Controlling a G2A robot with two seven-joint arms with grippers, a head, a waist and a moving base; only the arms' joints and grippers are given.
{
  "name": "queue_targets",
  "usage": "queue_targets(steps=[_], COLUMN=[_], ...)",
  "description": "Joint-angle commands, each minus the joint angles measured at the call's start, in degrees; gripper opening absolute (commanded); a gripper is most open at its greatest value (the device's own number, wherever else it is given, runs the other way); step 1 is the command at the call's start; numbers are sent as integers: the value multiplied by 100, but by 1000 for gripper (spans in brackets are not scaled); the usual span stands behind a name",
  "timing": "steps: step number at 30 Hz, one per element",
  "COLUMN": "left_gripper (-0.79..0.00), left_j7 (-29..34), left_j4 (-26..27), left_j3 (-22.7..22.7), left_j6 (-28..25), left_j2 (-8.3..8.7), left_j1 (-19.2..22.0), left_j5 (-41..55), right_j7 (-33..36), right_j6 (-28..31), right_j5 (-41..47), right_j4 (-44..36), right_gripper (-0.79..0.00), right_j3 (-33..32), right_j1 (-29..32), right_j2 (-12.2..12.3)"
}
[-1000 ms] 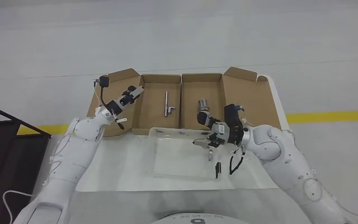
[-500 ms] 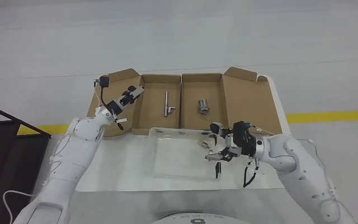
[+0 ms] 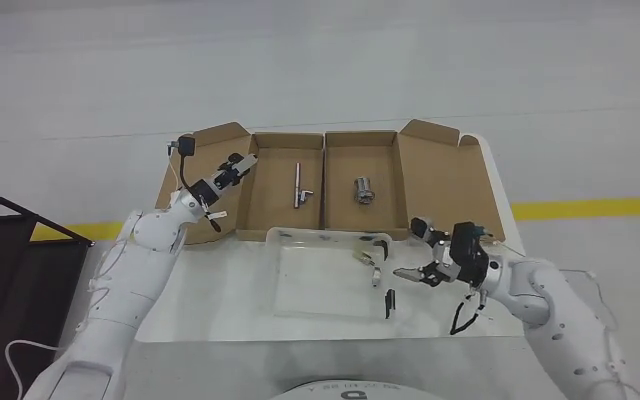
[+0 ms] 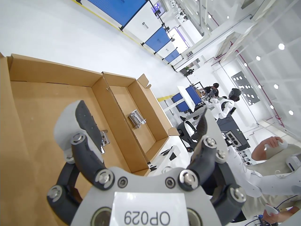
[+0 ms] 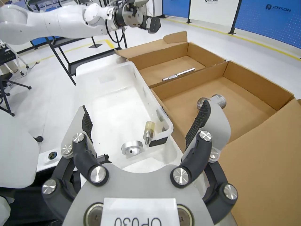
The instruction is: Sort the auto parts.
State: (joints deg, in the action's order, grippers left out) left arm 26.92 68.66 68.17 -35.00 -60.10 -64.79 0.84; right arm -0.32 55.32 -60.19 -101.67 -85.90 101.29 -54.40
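1. Caught the right gripper (image 5: pixel 145 106) spread wide, nothing between its fingers.
2. Found the silver disc (image 5: pixel 132 148) standing on its edge in the clear tray (image 5: pixel 141 76), just ahead of and below that gripper, framed by the two fingers and touching neither.
3. Spotted the cream-capped peg (image 5: pixel 148 131) lying just beyond the disc, close beside it, near the tray wall on the boxes' side.
4. Picked out the metal cylinder (image 5: pixel 217 101) farther ahead, past one fingertip, on the floor of the near box (image 5: pixel 235 118).
5. Saw the slim rod (image 5: pixel 178 74) well beyond the hand, in the far box (image 5: pixel 169 65).
6. From above, placed the right gripper (image 3: pixel 413 250) low, just off the tray's end, fingers pointing across the tray, forearm stretched out behind.
7. Caught the left gripper (image 4: pixel 143 111) gaping wide too, and empty.
8. Found it raised in the air at the outer edge of the rod's box, one end of the rod peeking out behind one finger, the cylinder well ahead.
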Motion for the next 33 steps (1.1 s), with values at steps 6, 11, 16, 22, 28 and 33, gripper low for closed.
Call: queue_targets(steps=[6, 11, 16, 22, 28, 33], left_gripper=[0, 0, 0, 0, 0, 0], left_j7=[0, 0, 0, 0, 0, 0], left_j4=[0, 0, 0, 0, 0, 0], left_j3=[0, 0, 0, 0, 0, 0], left_j6=[0, 0, 0, 0, 0, 0], left_j2=[0, 0, 0, 0, 0, 0], left_j1=[0, 0, 0, 0, 0, 0], left_j5=[0, 0, 0, 0, 0, 0], right_j7=[38, 139, 306, 733, 1368, 1690], right_j6=[-354, -532, -934, -1527, -1741, -1884], right_j5=[-611, -1083, -1448, -1595, -1643, -1663], right_j4=[73, -15, -157, -268, -195, -117], right_gripper=[0, 0, 0, 0, 0, 0], right_j3=[128, 125, 126, 172, 524, 870], right_j1=[38, 165, 307, 383, 121, -171], right_j2=[-11, 5, 9, -8, -48, -96])
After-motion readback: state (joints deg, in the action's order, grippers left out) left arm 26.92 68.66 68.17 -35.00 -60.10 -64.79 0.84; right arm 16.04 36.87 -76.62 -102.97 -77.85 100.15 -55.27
